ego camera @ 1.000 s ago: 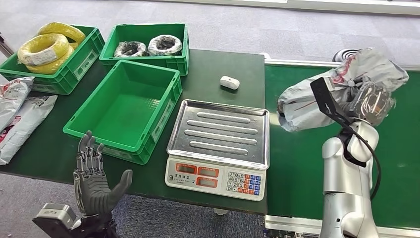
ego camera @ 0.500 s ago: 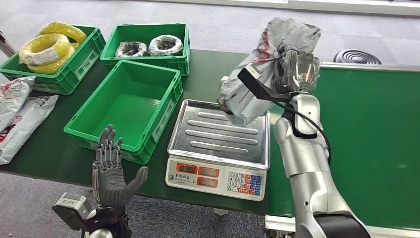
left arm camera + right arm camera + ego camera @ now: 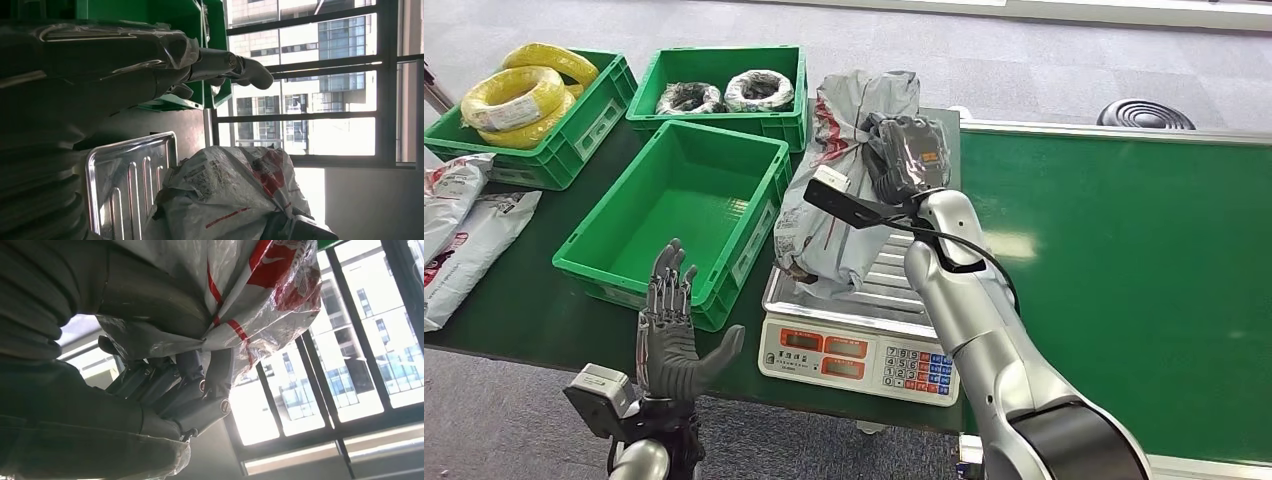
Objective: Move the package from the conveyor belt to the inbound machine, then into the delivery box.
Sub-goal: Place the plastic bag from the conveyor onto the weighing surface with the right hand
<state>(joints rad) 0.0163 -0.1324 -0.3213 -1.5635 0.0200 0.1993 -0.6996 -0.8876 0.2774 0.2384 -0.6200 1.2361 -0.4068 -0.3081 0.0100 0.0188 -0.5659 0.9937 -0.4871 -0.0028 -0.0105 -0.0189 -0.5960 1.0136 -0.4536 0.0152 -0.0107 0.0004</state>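
From the head view, your right hand [image 3: 906, 160] grips the package [image 3: 839, 200] from its right side; its lower end hangs over the near-left part of the scale [image 3: 864, 340], just about touching the tray. Your left hand [image 3: 669, 335] is raised above the table edge with its fingers spread wide and nothing in them, near the empty bin [image 3: 674, 215]. The belt [image 3: 1114, 260] lies to your right.

In the left wrist view, the bag [image 3: 225, 200] overlaps the tray's [image 3: 125, 175] edge, so it is not centred. Let go now and it may slump off toward the bin side, or lean on the bin wall and spoil the reading.

In the right wrist view, the fingers [image 3: 200, 395] pinch bunched film of the bag [image 3: 250, 300]. Thin plastic like this can slip or cling as you open.
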